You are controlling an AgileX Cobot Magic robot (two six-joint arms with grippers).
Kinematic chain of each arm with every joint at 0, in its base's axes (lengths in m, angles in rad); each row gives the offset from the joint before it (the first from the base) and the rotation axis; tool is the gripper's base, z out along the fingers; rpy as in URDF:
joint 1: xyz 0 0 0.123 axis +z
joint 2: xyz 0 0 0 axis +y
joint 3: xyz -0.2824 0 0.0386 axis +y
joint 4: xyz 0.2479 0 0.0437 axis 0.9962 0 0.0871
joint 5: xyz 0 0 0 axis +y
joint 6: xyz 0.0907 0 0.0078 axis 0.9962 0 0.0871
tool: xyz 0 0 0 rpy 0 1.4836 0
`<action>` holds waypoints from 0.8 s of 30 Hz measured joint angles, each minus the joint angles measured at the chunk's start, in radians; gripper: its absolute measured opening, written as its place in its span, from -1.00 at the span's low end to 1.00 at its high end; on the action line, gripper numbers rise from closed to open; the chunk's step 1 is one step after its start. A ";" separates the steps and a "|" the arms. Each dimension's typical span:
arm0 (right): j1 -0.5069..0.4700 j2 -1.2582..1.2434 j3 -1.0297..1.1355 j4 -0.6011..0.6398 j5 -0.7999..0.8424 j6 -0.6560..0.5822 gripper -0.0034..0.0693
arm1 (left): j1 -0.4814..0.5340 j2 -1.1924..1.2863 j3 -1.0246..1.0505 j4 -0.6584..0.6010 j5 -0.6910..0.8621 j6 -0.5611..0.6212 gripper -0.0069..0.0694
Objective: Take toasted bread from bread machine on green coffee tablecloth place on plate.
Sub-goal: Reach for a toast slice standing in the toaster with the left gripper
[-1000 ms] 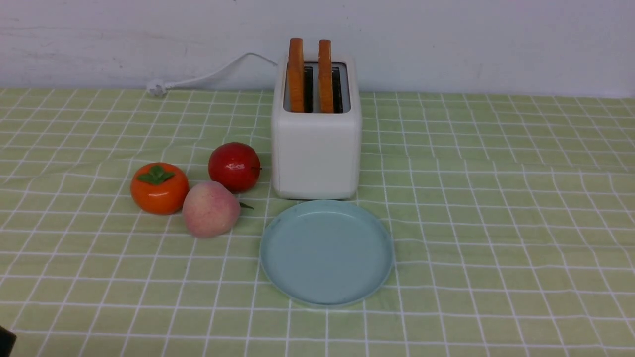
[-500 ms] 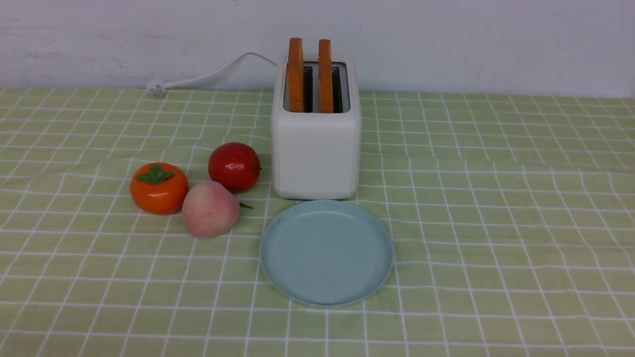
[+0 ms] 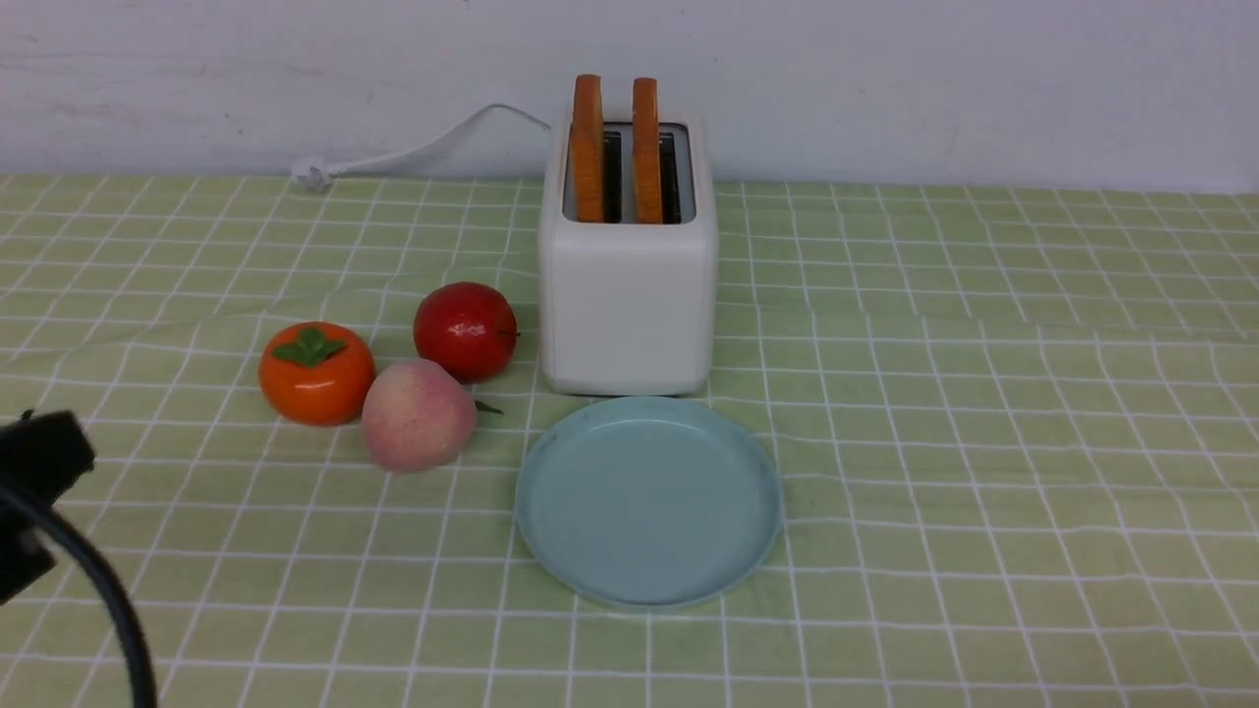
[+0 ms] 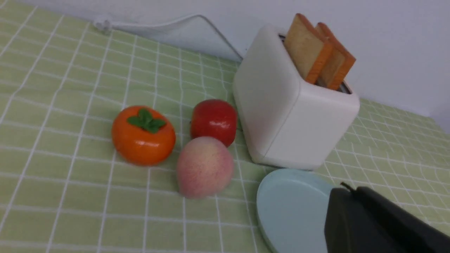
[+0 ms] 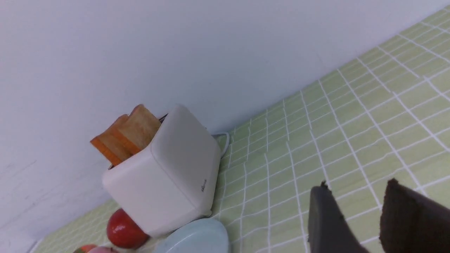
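Note:
Two toasted bread slices (image 3: 588,147) (image 3: 645,147) stand upright in the slots of the white bread machine (image 3: 627,285) at the back middle of the green coffee tablecloth (image 3: 984,393). The pale blue-green plate (image 3: 647,501) lies empty just in front of it. My left arm (image 3: 39,467) shows at the lower left, far from the bread machine. In the left wrist view my left gripper (image 4: 348,189) is shut and empty, well away from the plate. In the right wrist view my right gripper (image 5: 357,191) is open and empty, to the right of the bread machine (image 5: 165,172).
An orange persimmon (image 3: 315,374), a red apple (image 3: 464,331) and a peach (image 3: 418,414) sit close together left of the bread machine and plate. The white cord (image 3: 423,147) runs left to a plug (image 3: 310,177) by the wall.
My left arm has come up into the front view at the lower left. The toast, bread machine, plate and fruit have not moved.

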 joint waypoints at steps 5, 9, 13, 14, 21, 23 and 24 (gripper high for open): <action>0.000 0.168 -0.242 -0.059 0.265 -0.141 -0.53 | -0.153 0.213 -0.002 -0.006 -0.351 0.022 -0.85; 0.000 0.304 -0.423 -0.059 0.467 -0.335 -0.81 | -0.299 0.430 -0.002 0.038 -0.638 0.022 -0.85; 0.000 0.358 -0.495 -0.019 0.522 -0.445 -0.91 | -0.371 0.616 -0.023 0.054 -0.864 0.022 -0.85; 0.000 0.368 -0.509 0.003 0.529 -0.471 -0.92 | -0.378 0.663 -0.040 0.056 -0.928 0.022 -0.84; 0.000 0.380 -0.535 0.147 0.535 -0.621 -0.91 | -0.382 1.048 -0.274 0.059 -1.128 0.018 -0.28; 0.000 0.380 -0.535 0.163 0.535 -0.632 -0.91 | -0.377 1.095 -0.319 0.059 -1.131 0.018 -0.12; 0.000 0.380 -0.535 0.173 0.535 -0.638 -0.91 | -0.369 1.144 -0.378 0.059 -1.131 0.018 0.03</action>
